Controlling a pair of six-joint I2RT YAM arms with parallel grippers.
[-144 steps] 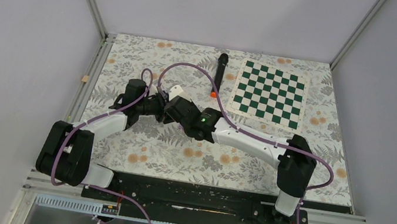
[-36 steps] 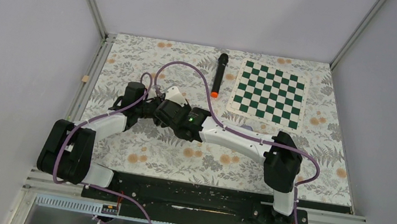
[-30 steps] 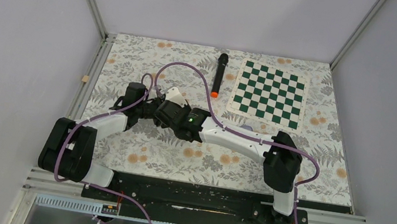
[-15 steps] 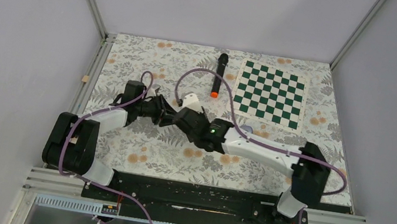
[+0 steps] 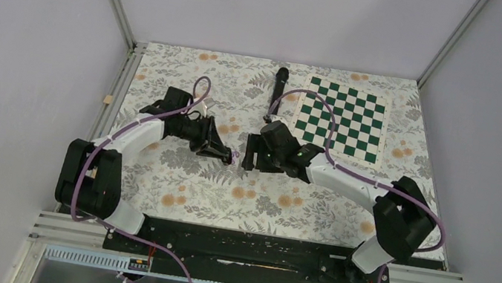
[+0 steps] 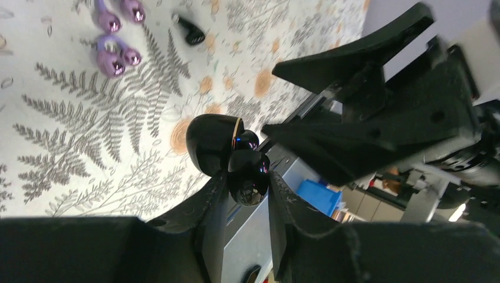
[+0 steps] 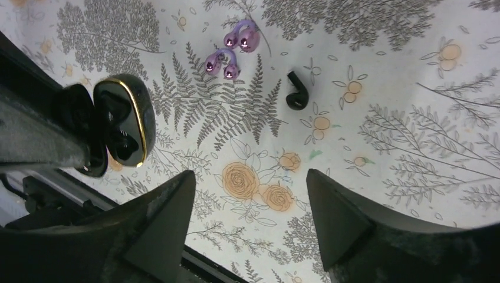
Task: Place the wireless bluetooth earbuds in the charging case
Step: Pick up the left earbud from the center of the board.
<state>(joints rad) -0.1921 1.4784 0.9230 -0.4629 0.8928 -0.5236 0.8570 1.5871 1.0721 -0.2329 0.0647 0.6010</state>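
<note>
My left gripper (image 5: 226, 154) (image 6: 247, 184) is shut on the charging case (image 6: 213, 144), a glossy black shell with a gold rim, and holds it open above the cloth. The case also shows at the left of the right wrist view (image 7: 122, 120). My right gripper (image 5: 249, 153) (image 7: 249, 177) is open and empty, facing the left one across a small gap. Two pale purple earbuds and one black earbud (image 7: 296, 95) lie loose on the cloth. They also show in the left wrist view: the purple earbuds (image 6: 112, 58) and the black earbud (image 6: 191, 29).
A long black microphone (image 5: 280, 80) lies at the back, its near end hidden behind the right arm. A green and white chessboard (image 5: 341, 117) lies at the back right. The floral cloth (image 5: 174, 183) covers the table; metal rails run along the left side (image 5: 113, 98).
The two grippers, close together at centre-left a second ago, have drawn apart. The right arm swung back to the right; the left gripper reached toward the middle with the case.
</note>
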